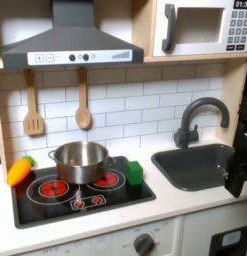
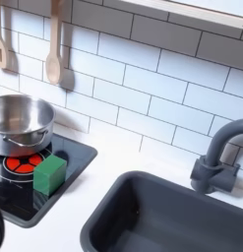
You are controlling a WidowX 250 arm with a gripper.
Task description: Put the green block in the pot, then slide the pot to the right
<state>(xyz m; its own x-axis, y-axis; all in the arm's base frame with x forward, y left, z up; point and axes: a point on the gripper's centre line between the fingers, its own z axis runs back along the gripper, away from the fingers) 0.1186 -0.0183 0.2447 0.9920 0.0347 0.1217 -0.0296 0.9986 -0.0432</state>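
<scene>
First exterior view: green block [image 1: 134,173] on the stovetop, just right of the pot [image 1: 80,160] and outside it. Cube-like, no long axis. Dark end effector [image 1: 238,170] at the frame's right edge, beyond the sink [image 1: 173,170]; the block lies to its left. Opening and contents: cannot tell. Legible writing: "01:30" on the microwave display.

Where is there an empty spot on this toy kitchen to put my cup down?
The white counter between the stove and the sink is bare, and so is the white strip in front of the sink. The stove is crowded: the pot sits at the back, the green block at the first exterior view's right, the carrot toy at its left edge.
</scene>
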